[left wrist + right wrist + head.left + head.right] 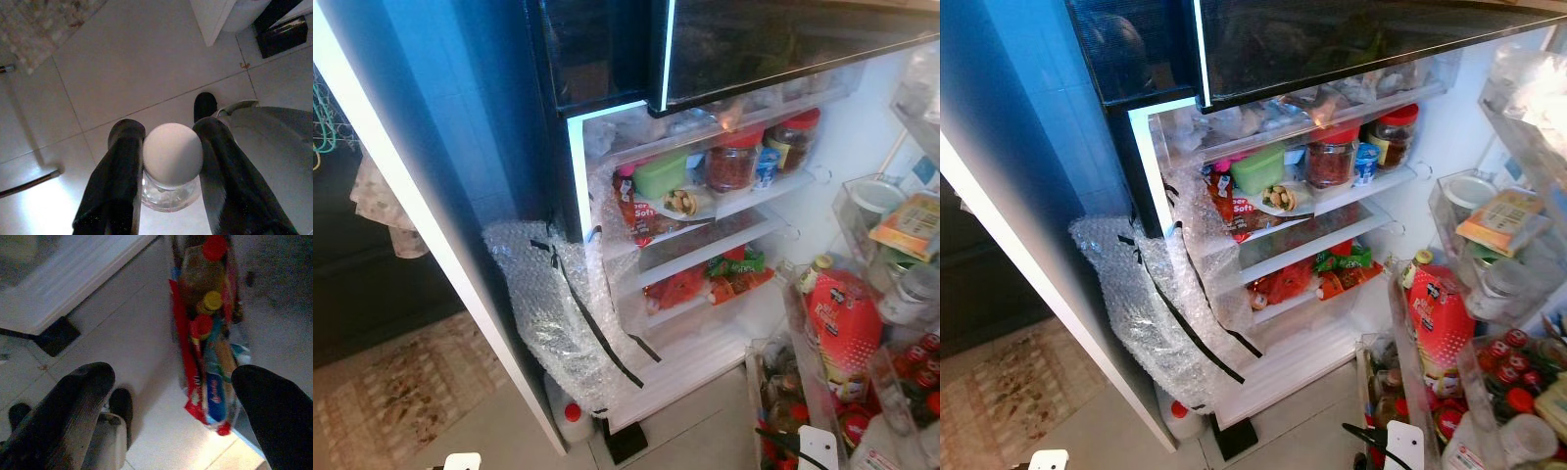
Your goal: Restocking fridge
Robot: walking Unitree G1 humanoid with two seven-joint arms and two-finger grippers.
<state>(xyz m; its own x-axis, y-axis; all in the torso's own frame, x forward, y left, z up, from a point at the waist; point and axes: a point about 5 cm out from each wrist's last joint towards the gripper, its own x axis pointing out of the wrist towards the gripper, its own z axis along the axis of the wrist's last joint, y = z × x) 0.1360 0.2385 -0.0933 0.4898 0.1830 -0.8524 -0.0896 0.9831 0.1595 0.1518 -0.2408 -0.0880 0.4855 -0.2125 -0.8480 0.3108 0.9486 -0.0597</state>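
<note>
Left gripper (168, 161) clamps a clear jar with a round white lid (172, 152), held low over the tiled floor (146, 63), ready for shelving | right gripper (171, 406) gapes, holding nothing | open fridge's white shelves (744, 230) look crowded, so space seems tight.

Fridge (1489, 127) standing open, door shelves (1503, 294) swung out on the right holding bottles and a red pouch (1438, 318). Green container (1258, 168) and two red-lidded jars (1330, 152) sitting on the upper shelf, red packets (1283, 284) lying lower down. Bubble wrap (1151, 304) with black tape hanging off the left edge. Patterned rug (1004, 377) lying on the tiled floor at left
</note>
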